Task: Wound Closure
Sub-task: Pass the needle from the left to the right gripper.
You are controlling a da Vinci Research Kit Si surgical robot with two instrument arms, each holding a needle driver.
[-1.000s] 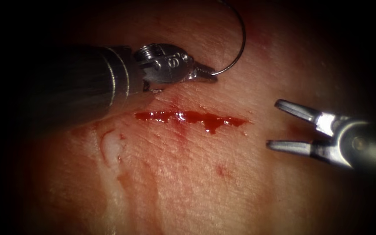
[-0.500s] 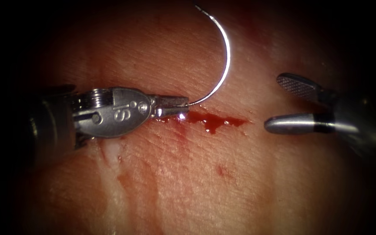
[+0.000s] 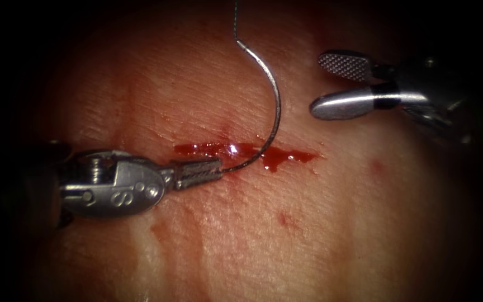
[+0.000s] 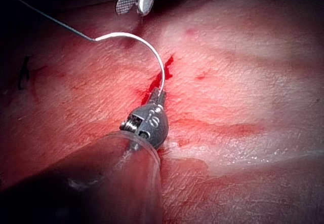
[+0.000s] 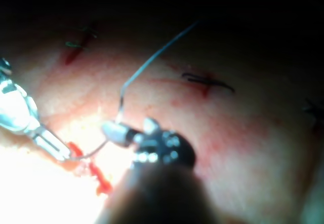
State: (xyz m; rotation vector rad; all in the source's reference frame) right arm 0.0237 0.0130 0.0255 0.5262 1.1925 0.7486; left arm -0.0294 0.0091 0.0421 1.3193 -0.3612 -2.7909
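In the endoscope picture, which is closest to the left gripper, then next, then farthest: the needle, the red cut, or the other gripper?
From the left gripper, on the cut's left end:
1. The needle: held by one end in its shut jaws, curving up above the tissue, not in it.
2. The cut: just above and right of the jaws.
3. The right gripper: open and empty, far off to the upper right.
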